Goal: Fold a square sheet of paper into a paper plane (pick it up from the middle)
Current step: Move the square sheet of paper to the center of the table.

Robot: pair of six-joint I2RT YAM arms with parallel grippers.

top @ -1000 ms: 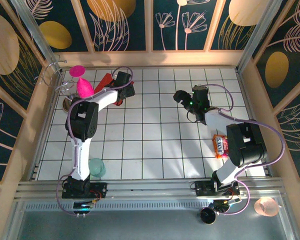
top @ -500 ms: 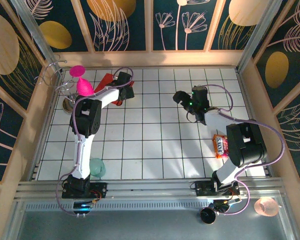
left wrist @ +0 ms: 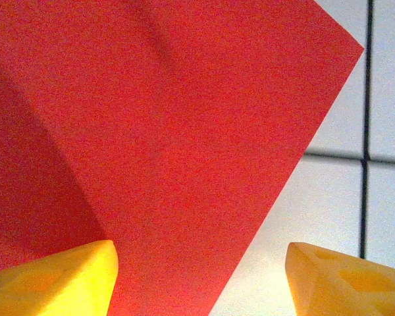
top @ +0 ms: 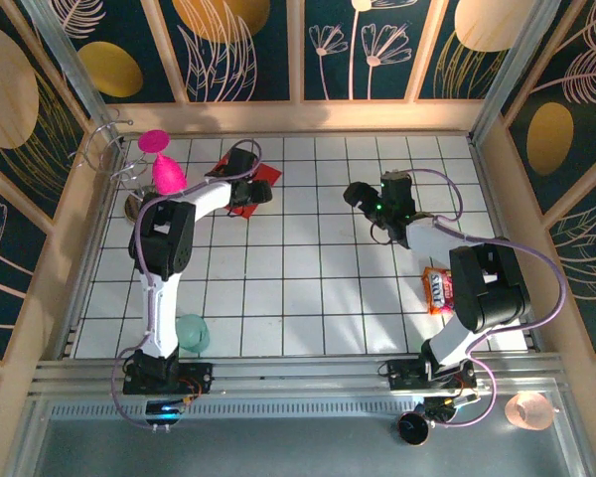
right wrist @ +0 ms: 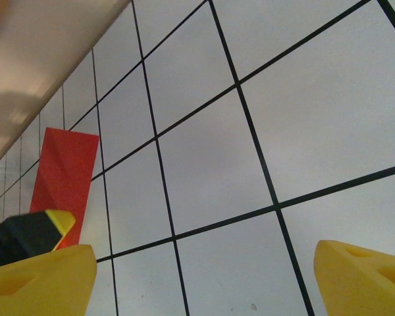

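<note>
Your left arm (top: 201, 197) stretched to far-left of bench (top: 308, 268), wrist tipped down over red paper sheet (top: 265, 175). Your left gripper (left wrist: 201, 280) apart, clamping nothing: one yellow fingertip (left wrist: 59, 276) over sheet, other over bare white tile (left wrist: 316, 217). Your right arm (top: 432, 238) bent, reaching mid-bench. Your right gripper (right wrist: 201, 280) spread wide, empty, above tiles, well apart from sheet. Sheet sits on far-left tiles, one sharp corner pointing out. Darker band along one side: fold or shadow, cannot tell.
</note>
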